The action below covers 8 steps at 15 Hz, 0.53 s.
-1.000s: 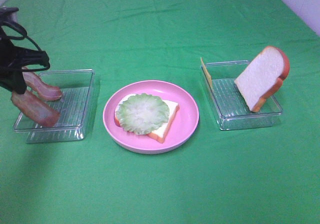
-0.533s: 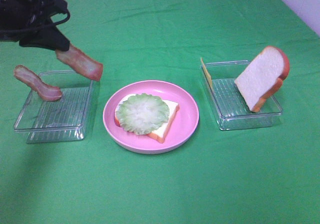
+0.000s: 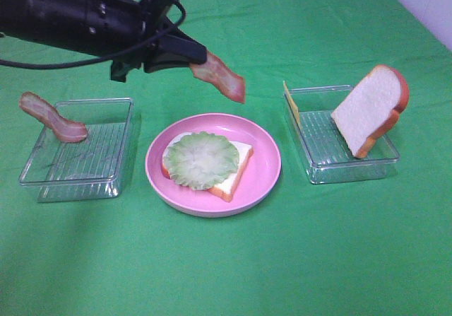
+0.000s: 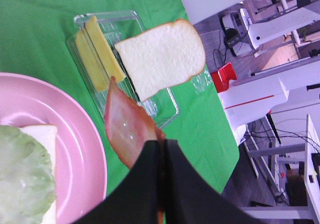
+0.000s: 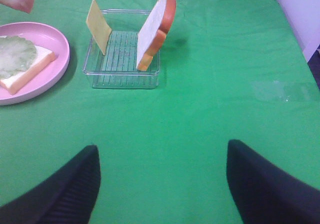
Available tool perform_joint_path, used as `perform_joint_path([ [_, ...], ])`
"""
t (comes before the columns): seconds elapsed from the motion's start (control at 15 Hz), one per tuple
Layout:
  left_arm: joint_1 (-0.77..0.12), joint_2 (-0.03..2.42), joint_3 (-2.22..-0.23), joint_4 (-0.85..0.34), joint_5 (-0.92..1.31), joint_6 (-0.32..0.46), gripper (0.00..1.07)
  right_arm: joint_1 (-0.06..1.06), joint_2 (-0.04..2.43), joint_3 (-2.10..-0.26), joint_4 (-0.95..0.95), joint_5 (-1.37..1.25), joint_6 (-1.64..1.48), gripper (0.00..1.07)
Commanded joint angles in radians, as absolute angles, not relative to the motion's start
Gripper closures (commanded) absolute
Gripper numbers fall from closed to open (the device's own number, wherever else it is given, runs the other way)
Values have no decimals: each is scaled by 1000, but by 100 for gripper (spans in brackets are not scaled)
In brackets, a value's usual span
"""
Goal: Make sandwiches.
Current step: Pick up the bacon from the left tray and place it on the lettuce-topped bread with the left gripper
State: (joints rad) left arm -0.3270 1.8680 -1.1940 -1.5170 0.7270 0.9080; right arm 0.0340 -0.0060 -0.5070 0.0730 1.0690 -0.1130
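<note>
Done: bottom bread slice (image 3: 236,178) and lettuce (image 3: 201,160) stacked on pink plate (image 3: 270,166).
In hand: left gripper (image 3: 192,54) pinching bacon strip (image 3: 222,79), in the air above plate's far rim.
Left to do: second bacon (image 3: 53,116) left of plate; cheese (image 3: 291,102) and top slice (image 3: 371,107) right of plate.
Right gripper (image 5: 160,184): spread, empty.

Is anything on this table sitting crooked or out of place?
Yes. One bacon strip lies across the rim of the left tray, one end sticking outside. In the right tray, the bread slice stands tilted on edge rather than lying flat.
</note>
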Motion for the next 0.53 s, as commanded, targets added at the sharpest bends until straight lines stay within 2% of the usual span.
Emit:
perform_joint_path([
  [0.07, -372, 1939, -1197, -1567, 734, 967, 107, 28, -17, -506, 73, 1060, -123, 39],
  [0.27, -373, 2007, -1197, -1510, 718, 967, 107, 28, -17, -506, 73, 1060, -123, 39],
  [0.4, -367, 2040, -1197, -1430, 696, 960, 107, 28, -17, -506, 73, 1060, -123, 39],
  [0.47, -367, 2041, -1197, -1380, 679, 928, 107, 28, -17, -506, 73, 1060, -123, 39],
  [0.53, -367, 2041, -1197, -1394, 688, 910, 107, 28, -17, -506, 73, 1060, -123, 39],
])
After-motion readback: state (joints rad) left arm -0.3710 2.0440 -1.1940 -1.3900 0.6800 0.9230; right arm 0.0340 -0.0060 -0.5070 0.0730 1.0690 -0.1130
